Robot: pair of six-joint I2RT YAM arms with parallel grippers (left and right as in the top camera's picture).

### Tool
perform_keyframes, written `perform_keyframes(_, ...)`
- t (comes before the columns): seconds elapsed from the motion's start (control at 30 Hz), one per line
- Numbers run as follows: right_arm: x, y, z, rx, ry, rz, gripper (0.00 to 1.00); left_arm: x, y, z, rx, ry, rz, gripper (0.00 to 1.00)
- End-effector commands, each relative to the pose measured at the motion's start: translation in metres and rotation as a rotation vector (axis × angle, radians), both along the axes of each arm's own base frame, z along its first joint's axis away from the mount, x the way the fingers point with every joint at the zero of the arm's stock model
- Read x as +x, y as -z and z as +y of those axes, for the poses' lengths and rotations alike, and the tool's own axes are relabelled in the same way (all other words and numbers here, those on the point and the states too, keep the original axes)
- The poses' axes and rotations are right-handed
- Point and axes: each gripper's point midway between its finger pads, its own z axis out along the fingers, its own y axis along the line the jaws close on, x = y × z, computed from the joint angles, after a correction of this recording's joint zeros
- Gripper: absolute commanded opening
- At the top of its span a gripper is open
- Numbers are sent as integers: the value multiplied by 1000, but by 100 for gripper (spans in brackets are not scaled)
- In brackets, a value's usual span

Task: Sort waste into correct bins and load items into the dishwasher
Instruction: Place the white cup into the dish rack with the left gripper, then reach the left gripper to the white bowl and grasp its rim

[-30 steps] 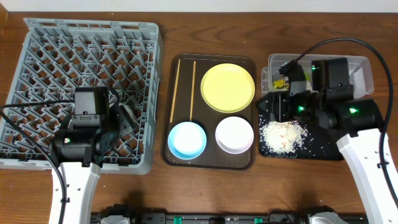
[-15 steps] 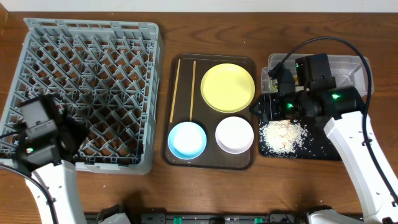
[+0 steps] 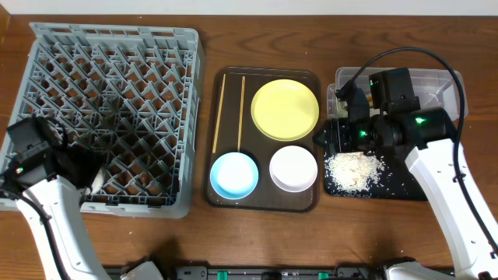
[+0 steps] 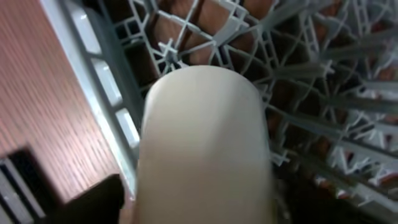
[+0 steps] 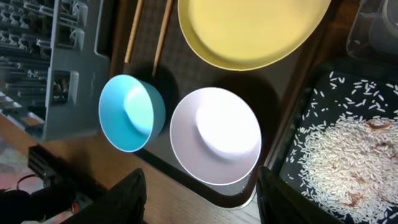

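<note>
We see wooden tabletop (image 3: 257,233) carrying grey dish rack (image 3: 109,29) left, brown serving tray (image 3: 232,109) centre, clear tub (image 3: 447,82) and black tray (image 3: 397,183) right.

A cream rounded cup (image 4: 205,149) is blocking the way straight ahead of the left claw (image 3: 89,176), and the grey lattice plastic rack (image 4: 102,74) is crowding its right side. The space between the right claw (image 5: 202,190) fingers (image 5: 127,199) is lying open above a white round bowl (image 5: 216,137).

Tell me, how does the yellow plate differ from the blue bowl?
The yellow plate is wide and shallow; the blue bowl is smaller and deeper. On the brown tray, the plate sits far right, the bowl near left. Both are round, empty and upright.
</note>
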Motion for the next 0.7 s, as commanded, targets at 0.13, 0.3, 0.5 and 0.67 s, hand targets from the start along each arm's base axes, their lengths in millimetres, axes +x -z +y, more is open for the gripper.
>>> perform_keyframes(0.13, 1, -1, 2, -2, -3, -2, 55, 19, -26, -8, -63, 18, -140, 88)
perform_keyframes(0.3, 1, -1, 2, -2, -3, 1, 55, 41, -51, -37, -157, 170, -281, 81)
perform_keyframes(0.5, 9, -5, 4, 9, -4, -42, 56, 50, -66, -115, -228, 583, -329, 77)
perform_keyframes(0.67, 11, -13, 22, 53, -54, -82, 55, 32, -48, -185, -242, 916, -193, 75)
